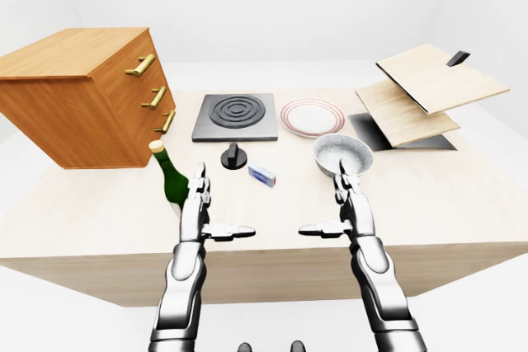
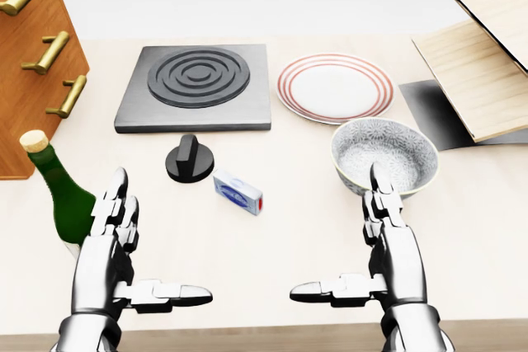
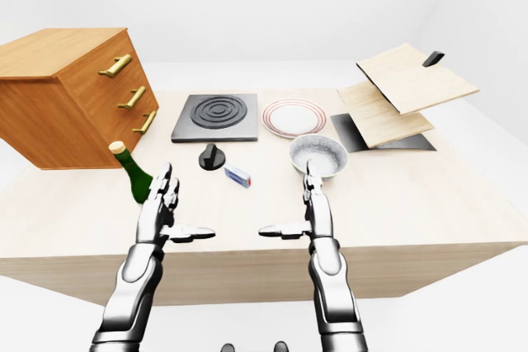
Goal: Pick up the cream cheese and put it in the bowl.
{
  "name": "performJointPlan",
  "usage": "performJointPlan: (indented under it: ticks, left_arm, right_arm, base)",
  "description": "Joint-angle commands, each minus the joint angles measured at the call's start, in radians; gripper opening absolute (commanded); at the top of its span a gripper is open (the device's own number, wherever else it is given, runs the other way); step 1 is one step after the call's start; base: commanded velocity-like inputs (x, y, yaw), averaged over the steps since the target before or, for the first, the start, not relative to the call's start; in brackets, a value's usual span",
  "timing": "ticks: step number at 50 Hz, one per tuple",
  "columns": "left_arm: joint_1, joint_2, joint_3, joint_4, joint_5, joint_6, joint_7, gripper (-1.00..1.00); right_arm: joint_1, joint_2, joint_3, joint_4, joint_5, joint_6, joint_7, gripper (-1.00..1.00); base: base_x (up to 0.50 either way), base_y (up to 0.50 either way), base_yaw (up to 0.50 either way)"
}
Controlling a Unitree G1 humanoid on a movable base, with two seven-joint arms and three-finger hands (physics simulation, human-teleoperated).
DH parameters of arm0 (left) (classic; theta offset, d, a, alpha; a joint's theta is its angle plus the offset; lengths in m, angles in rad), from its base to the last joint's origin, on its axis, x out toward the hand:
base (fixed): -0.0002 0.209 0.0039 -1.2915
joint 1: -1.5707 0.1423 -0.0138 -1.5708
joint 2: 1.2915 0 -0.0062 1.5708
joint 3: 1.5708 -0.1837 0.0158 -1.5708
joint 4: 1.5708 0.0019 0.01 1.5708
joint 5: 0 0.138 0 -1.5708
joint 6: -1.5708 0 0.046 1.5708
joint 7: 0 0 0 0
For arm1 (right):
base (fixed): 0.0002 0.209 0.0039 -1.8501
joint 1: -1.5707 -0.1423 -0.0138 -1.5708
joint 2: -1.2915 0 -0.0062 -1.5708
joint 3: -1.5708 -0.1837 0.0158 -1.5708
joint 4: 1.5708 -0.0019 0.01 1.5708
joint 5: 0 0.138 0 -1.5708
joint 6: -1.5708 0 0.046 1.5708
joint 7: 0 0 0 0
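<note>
Honey-coloured wood fills the far left of the head view, a drawer cabinet (image 2: 33, 63) with brass handles, and just below it stands a green bottle (image 2: 62, 195) with a cork-coloured top. The left hand (image 2: 124, 261) hovers beside that bottle, fingers straight and spread, thumb pointing inward, gripping nothing. Above it lie a dark hob plate (image 2: 196, 86) and a black knob (image 2: 190, 159). Just right of the knob sits the cream cheese (image 2: 238, 193), a small white and blue box with a red end, flat on the table (image 2: 272, 237). Its long axis runs diagonally, from upper left to lower right in the head view. It lies above and to the right of the left hand's fingers, and above and to the left of the right hand; the two look about equally near, so I cannot name the closer one. Further right come a red-rimmed plate (image 2: 334, 88) and the patterned bowl (image 2: 384, 157), which is empty. The right hand (image 2: 379, 261) is likewise open and empty, its fingertips (image 2: 379, 177) overlapping the bowl's near rim in this view. Tilted wooden boards (image 2: 483, 63) close the right edge.
</note>
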Motion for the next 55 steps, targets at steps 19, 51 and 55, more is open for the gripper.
performJointPlan:
  ticks: [19, 51, 55]
  left_arm:
    - [0.001, 0.012, 0.024, -0.003, -0.009, -0.011, -0.019, 1.0]
    - [-0.012, 0.013, 0.02, 0.026, -0.003, -0.022, -0.025, 1.0]
    - [-0.014, 0.015, 0.022, 0.03, -0.003, -0.02, -0.029, 1.0]
  right_arm:
    - [-0.005, -0.013, -0.016, 0.024, -0.026, 0.009, 0.021, 1.0]
    - [-0.213, -0.017, 0.025, 0.087, -0.153, -0.003, 0.02, 1.0]
    - [-0.319, -0.003, 0.036, 0.154, -0.152, 0.016, 0.047, 1.0]
  base:
    - [0.0, 0.0, 0.0]
    - [0.23, 0.0, 0.0]
    - [0.0, 0.0, 0.0]
